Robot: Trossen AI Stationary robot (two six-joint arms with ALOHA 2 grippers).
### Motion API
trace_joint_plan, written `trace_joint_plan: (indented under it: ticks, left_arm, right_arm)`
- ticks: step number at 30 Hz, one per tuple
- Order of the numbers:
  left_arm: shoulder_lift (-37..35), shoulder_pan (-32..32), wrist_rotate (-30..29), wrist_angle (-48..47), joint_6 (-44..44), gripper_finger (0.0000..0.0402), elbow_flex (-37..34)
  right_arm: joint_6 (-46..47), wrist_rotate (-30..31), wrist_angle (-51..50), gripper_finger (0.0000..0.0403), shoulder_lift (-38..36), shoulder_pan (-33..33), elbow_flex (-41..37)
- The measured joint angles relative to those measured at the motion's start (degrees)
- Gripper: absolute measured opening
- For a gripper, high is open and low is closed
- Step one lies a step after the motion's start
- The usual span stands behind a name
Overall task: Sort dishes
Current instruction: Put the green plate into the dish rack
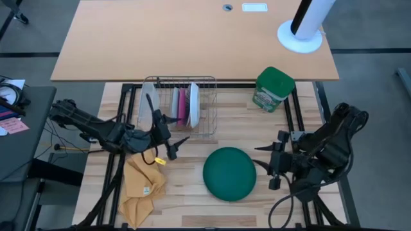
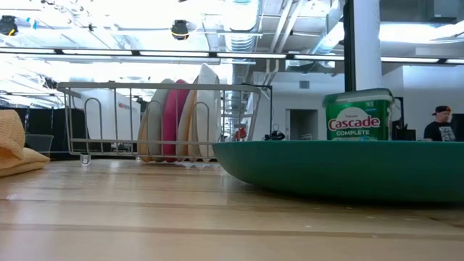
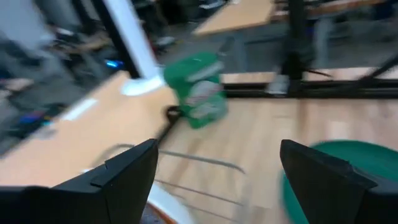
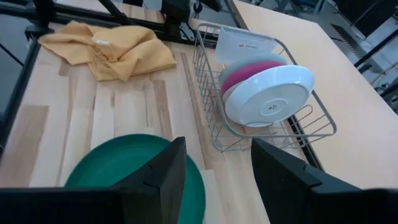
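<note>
A wire dish rack [image 1: 207, 125] stands at the table's far middle. In it several small plates stand on edge: a white one [image 4: 270, 93], a magenta-pink one [image 4: 249, 67] and a grey one [image 1: 174, 104]. A large dark green plate [image 1: 230, 173] lies face up on the wood in front of the rack, resting on its base. My left gripper [image 1: 176, 146] hovers open just in front of the rack's near left corner, nothing between its fingers [image 3: 124, 180]. My right gripper [image 1: 260, 158] hangs open beside the green plate's right edge, clear of it.
A frosted container [image 1: 149, 102] stands in the rack's left end. A green detergent canister [image 1: 274, 88] sits at the far right. A crumpled yellow cloth [image 1: 144, 186] lies at the near left. A larger desk with a white post [image 1: 302, 32] lies beyond the table.
</note>
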Motion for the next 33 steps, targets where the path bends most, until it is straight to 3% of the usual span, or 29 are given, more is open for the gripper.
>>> trace_joint_plan:
  ticks: [4,10,17,24,33]
  left_arm:
    - [0.02,-0.09,7.33,-0.74,-5.29,0.0329,0.0]
    - [0.74,-0.23,16.96,-0.55,-13.16,0.0329,0.0]
    - [4.61,-0.48,18.19,0.15,-19.4,0.0329,0.0]
    - [7.53,-0.51,21.11,4.92,-20.22,0.0329,0.0]
    - [7.47,-2.54,21.28,5.46,-20.58,0.0329,0.04]
  right_arm:
    - [1.43,0.0,3.42,0.0179,0.02,-0.09,-3.87]
    - [13.04,-0.02,7.08,0.0179,0.02,-0.72,-9.51]
    - [29.37,-6.61,7.7,0.0179,0.02,-0.78,-16.55]
    - [47.86,-14.92,7.76,0.0179,0.02,-1.81,-23.17]
    - [54.01,-22.78,9.02,0.0194,0.0,-7.14,-30.45]
